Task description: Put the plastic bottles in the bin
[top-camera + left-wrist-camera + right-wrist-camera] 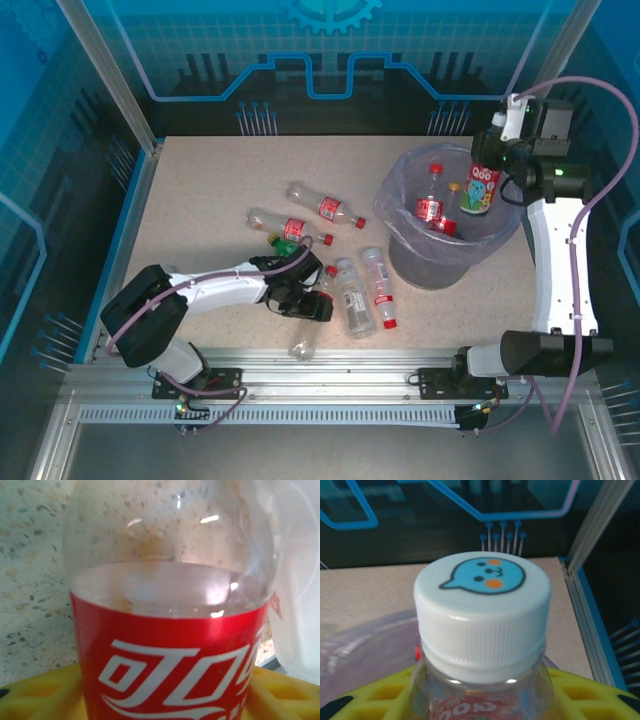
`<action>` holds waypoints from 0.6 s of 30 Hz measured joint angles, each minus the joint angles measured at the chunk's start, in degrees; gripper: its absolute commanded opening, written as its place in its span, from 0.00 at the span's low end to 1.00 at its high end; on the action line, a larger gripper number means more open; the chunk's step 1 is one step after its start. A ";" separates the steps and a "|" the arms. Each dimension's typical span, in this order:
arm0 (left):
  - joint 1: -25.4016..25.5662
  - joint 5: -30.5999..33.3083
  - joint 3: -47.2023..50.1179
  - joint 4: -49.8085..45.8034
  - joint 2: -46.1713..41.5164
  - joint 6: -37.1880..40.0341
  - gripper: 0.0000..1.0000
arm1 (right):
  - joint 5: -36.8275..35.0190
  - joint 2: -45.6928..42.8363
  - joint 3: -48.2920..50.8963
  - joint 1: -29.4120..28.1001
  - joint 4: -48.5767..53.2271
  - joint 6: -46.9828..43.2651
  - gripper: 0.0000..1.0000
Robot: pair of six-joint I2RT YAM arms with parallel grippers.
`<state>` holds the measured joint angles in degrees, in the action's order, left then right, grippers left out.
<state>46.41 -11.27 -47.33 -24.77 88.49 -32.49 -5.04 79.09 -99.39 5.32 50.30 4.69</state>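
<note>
**One bottle over the bin, another between the left jaws**

At the upper right of the top view, the right arm [555,250] holds a white-cap bottle [482,185] [482,605] upright over the far right rim of the bin [430,265]. The right jaws are clamped on it below the cap. A few red-label bottles [432,195] already lie inside the bin.

Low in the centre, the left arm [220,285] reaches across the desk [200,200]. The left jaws straddle a cola bottle [305,340] [170,670] lying there, with a yellow pad [40,695] on either side of its red label. Whether they press it yet, I cannot tell.

Two clear bottles [355,295] lie side by side just right of it. A green bottle [285,243] and two more bottles [330,207] lie further up, left of the bin.
</note>
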 measured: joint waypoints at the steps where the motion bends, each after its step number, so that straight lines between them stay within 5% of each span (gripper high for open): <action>1: 0.00 0.61 -0.31 -0.26 -0.02 0.02 0.56 | -0.61 -0.15 1.42 0.11 0.00 -0.17 0.46; 18: -3.82 8.59 -1.40 -2.99 -2.01 -0.26 0.44 | -0.04 -0.57 23.45 0.48 -6.29 0.94 0.47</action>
<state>42.59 -2.68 -48.73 -27.77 86.48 -32.75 -5.08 78.52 -75.94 5.80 44.01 5.63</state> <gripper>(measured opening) 0.519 0.495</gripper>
